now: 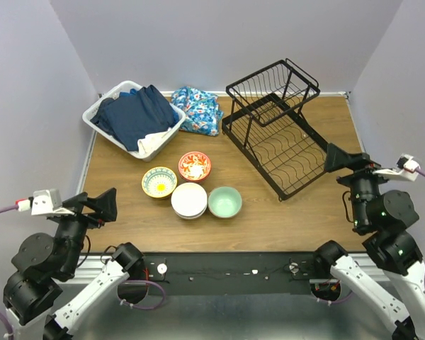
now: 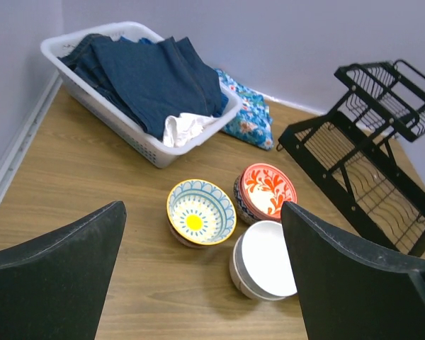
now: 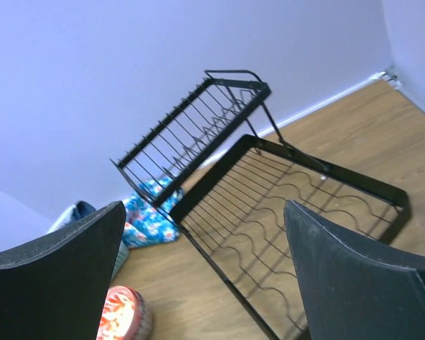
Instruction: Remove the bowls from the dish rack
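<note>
- Plainly, the dish rack [image 1: 276, 134] stands on the right rear part of the tabletop [image 1: 290, 219]. It is turned at an angle, and its upper tier is tilted above the slotted base.
- Four bowls sit in a cluster on the tabletop to the left of the rack, well apart from it.
- The red flowered bowl [image 1: 195, 166] is at the back, with the yellow bowl [image 1: 159, 182], teal-rimmed, just to its left.
- The white bowl [image 1: 189, 200] is in front of those two, and the mint green bowl [image 1: 225, 202] is just beside it on the right.
- In the left wrist view the white bowl rests inside another white one, and the red and yellow ones each seem to sit on a bowl beneath.
- The left fingers [image 2: 57, 269] are spread wide apart and hold nothing. They hang over the near left corner of the tabletop, pointed toward the bowls.
- The right fingers [image 3: 354, 276] are wide apart too and hold nothing. They hang near the rack's right side, aimed at it.
- A white basket [image 1: 99, 117] holding dark blue cloth [image 1: 138, 113] sits at the back left.
- A flowered blue cloth [image 1: 198, 110] lies between the basket and the rack.
</note>
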### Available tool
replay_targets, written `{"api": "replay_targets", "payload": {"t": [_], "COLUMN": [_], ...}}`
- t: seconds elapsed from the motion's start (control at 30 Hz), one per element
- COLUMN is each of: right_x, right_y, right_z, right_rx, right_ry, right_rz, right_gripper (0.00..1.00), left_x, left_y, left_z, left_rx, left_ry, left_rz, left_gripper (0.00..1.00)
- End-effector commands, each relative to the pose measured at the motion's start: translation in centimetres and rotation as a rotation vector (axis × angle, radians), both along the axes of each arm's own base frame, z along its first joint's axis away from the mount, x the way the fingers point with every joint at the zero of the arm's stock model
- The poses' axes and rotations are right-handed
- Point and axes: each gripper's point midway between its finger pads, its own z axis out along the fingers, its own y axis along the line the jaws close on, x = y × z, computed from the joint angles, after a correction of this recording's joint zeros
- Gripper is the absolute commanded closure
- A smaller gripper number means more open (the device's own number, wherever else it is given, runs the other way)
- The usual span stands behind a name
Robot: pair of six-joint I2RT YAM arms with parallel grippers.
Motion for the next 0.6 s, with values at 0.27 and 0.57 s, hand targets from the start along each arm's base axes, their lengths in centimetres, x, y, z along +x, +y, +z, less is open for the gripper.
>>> {"api": "replay_targets", "payload": {"t": [0.27,0.57], "right_x": [-3.6,-3.4], "right_y": [-2.6,-0.6], "right_z": [-5.0,-6.6], "right_rx": [-0.191,-0.162], "right_ry": [0.063,0.044], "right_rz": [-0.004,0.094], "right_gripper": [0.0,0.0], "left_x": [-1.8,-2.2], "left_y": [4.8,6.3], "left_z": [-2.0,-2.2], "left_rx": [-0.097,-0.116], "left_ry": [-0.026,-0.023], "left_rz": [0.2,0.279], "left_gripper": [0.01,0.01]}}
